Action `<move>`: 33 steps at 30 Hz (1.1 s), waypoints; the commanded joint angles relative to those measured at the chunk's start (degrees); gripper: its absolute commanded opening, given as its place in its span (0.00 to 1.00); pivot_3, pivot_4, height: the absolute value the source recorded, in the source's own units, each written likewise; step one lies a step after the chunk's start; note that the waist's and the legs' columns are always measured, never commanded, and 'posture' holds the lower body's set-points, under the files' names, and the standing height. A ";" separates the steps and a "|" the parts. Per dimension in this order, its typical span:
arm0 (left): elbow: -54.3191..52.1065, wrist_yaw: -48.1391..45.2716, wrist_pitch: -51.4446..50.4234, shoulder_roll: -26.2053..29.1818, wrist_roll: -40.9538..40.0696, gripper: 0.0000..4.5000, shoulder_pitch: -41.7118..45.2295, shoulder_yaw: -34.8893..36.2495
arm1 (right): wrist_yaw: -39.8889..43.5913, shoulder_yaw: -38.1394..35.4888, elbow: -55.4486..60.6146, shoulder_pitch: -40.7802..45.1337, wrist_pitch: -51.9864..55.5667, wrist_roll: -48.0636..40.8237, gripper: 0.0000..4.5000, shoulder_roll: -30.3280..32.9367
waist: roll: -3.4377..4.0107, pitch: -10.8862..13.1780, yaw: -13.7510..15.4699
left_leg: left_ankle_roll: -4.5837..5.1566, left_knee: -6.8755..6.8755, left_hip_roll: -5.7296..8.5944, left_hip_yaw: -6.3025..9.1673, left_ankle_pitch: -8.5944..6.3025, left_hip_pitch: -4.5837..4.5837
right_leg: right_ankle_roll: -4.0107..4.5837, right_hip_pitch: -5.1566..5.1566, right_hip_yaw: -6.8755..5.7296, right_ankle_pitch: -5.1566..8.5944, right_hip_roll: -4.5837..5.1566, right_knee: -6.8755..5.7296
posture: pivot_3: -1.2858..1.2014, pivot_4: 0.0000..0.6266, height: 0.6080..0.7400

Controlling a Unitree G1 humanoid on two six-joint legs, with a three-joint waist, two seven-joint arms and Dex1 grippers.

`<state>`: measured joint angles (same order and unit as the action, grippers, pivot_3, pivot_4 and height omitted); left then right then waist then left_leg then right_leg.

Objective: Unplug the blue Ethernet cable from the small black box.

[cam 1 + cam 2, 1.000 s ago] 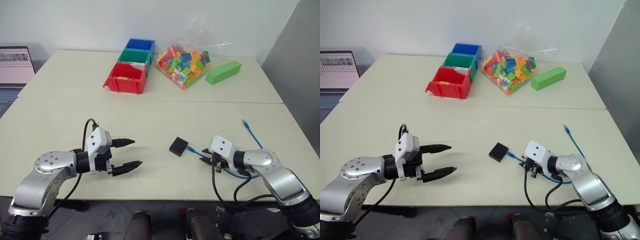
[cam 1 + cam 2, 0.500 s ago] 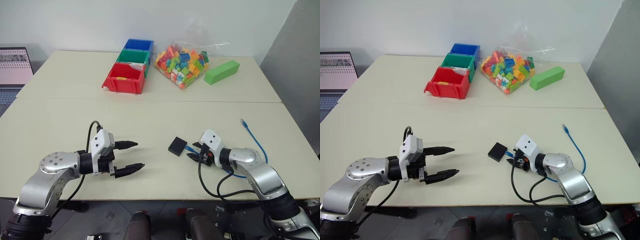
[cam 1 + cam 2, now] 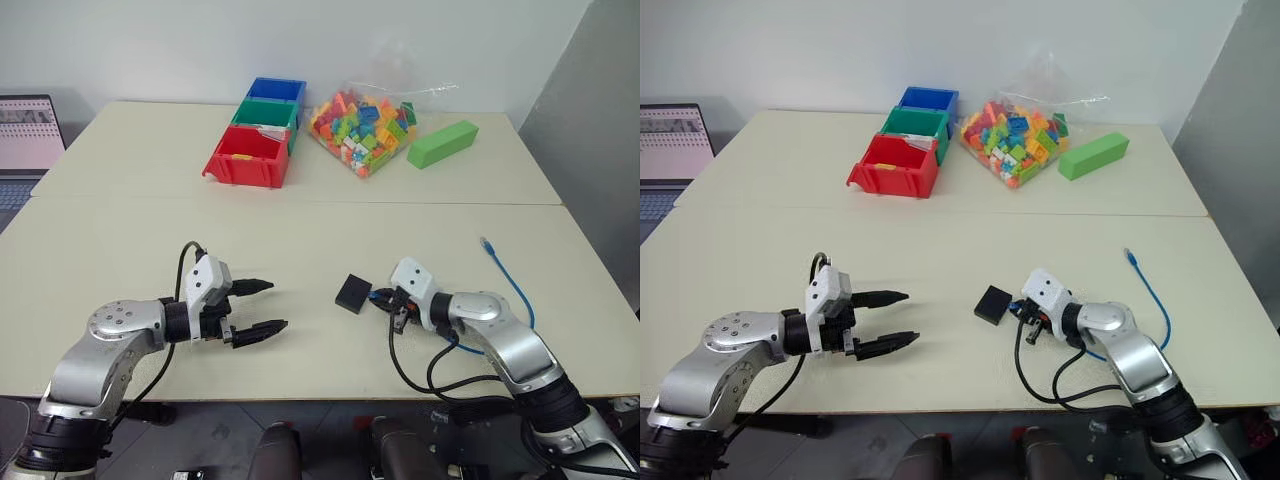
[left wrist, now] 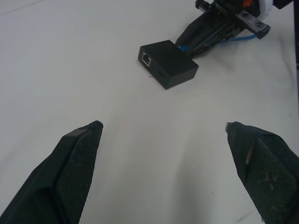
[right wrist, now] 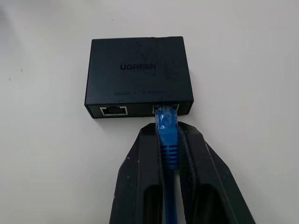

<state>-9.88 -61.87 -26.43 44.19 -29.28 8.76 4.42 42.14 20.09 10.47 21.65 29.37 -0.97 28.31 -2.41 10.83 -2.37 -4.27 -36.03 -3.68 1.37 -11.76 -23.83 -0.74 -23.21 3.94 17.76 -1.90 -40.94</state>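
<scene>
From the head views, the box (image 3: 352, 293) lies flat on the table (image 3: 300, 240) near its front edge, the right gripper (image 3: 385, 300) just beside it, while the left gripper (image 3: 262, 307) hovers well apart with its fingers spread wide. The left wrist view shows the box ahead between the wide black fingers (image 4: 77, 163), with the right gripper nosed up to its far side. In the right wrist view the two fingers (image 5: 145, 177) are pinched onto the cable (image 5: 167, 140) right behind its plug, which sits in one of the box's two side ports.
</scene>
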 commanded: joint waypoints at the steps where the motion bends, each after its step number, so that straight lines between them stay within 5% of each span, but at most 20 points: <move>1: 0.18 1.17 -8.10 -1.49 -6.64 1.00 3.41 1.85 | -0.21 0.76 3.18 2.78 -10.99 4.02 0.04 1.47 | 0.00 0.00 0.00 | 0.00 0.00 0.00 0.00 0.00 -0.01 | 0.00 -0.01 -0.02 0.00 0.00 0.00 | 0.52 0.24 1.00; 11: 2.26 2.95 -28.74 -2.02 -22.25 1.00 10.39 6.55 | 1.70 3.36 2.32 9.79 -34.57 10.30 0.04 2.22 | 0.04 0.04 -0.34 | 0.00 0.00 0.00 0.03 0.00 -0.06 | 0.00 -0.03 -0.15 0.00 -0.03 0.00 | 0.52 0.24 1.00; 23: 0.28 8.37 -30.34 -7.11 -24.44 1.00 13.42 5.90 | 2.47 3.12 -0.77 12.43 -41.12 12.02 0.04 0.71 | 0.04 0.04 0.01 | -0.01 -0.03 0.01 0.06 0.01 -0.06 | 0.23 0.00 -0.09 -0.13 0.02 -0.01 | 0.52 0.24 1.00; 33: 2.27 5.25 -30.73 -5.70 -24.62 0.56 14.33 5.61 | 2.33 2.52 -0.64 12.31 -41.02 13.05 0.04 -0.29 | 0.04 0.04 0.04 | -0.02 -0.02 0.02 0.06 0.01 -0.04 | 0.25 0.00 -0.08 -0.14 0.02 -0.03 | 0.52 0.24 1.00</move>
<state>-7.02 -55.68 -57.23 37.65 -52.93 22.00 9.36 44.81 23.94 8.60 32.76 -10.84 12.18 28.26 -2.37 10.87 -2.32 -4.28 -36.05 -3.66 1.43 -11.75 -23.87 -0.49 -23.21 3.86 17.62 -1.88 -40.97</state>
